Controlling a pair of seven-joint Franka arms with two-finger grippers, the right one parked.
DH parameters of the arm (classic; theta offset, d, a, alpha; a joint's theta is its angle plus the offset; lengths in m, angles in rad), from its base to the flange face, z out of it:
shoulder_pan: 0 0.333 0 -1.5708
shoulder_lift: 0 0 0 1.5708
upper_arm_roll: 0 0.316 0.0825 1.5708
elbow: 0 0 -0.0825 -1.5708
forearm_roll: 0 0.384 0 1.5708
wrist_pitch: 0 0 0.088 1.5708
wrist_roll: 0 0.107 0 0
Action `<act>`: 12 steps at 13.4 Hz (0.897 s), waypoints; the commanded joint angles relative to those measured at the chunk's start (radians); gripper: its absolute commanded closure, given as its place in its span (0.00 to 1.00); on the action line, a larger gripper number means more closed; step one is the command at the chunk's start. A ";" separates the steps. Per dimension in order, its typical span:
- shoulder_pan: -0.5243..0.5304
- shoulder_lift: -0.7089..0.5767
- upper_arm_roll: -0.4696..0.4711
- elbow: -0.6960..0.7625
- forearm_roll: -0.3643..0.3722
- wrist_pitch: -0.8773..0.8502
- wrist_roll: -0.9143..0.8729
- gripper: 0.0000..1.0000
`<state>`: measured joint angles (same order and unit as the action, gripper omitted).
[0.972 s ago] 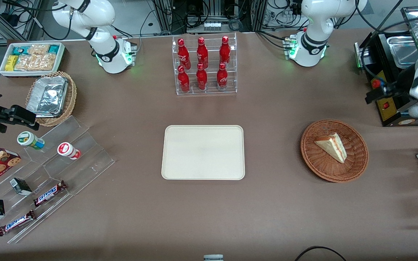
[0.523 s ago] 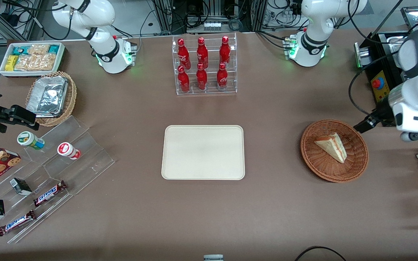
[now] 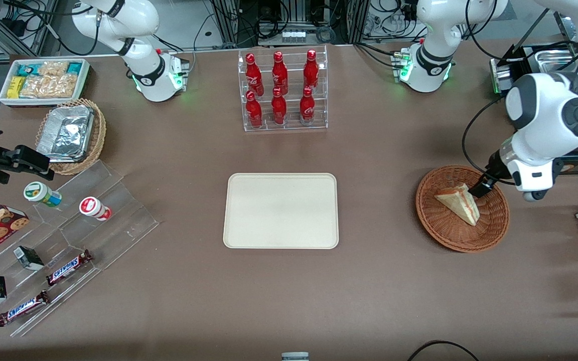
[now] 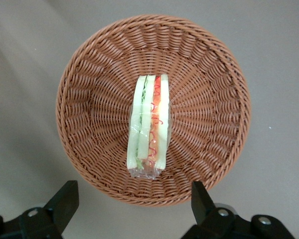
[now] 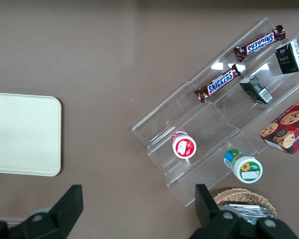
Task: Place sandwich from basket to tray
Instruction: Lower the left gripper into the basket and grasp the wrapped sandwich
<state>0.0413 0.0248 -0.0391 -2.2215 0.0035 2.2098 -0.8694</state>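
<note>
One sandwich (image 4: 149,127) is seen in one basket (image 3: 494,225), lying just off the basket's centre with wicker showing all round it. One bare tray (image 3: 281,210) lies on the tabletop (image 3: 379,281), at nine o'clock from the basket in the front view and well apart from it. The tool (image 4: 134,209) is held above the basket, pointing down, its fingers (image 4: 65,201) spread wide with nothing gripped.
</note>
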 commanded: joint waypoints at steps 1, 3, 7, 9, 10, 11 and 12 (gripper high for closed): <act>0.006 0.017 -0.005 -0.035 0.009 0.066 -0.046 0.00; 0.008 0.044 -0.005 -0.043 0.007 0.106 -0.057 0.00; 0.006 0.089 -0.005 -0.081 0.009 0.203 -0.111 0.00; 0.006 0.101 -0.005 -0.113 0.009 0.266 -0.111 0.00; 0.006 0.112 -0.005 -0.113 0.009 0.271 -0.111 0.00; 0.005 0.121 -0.005 -0.113 0.009 0.278 -0.111 0.00; 0.002 0.129 -0.005 -0.113 0.010 0.289 -0.111 0.00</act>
<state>0.0414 0.1459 -0.0391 -2.3275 0.0035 2.4693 -0.9588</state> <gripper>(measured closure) 0.000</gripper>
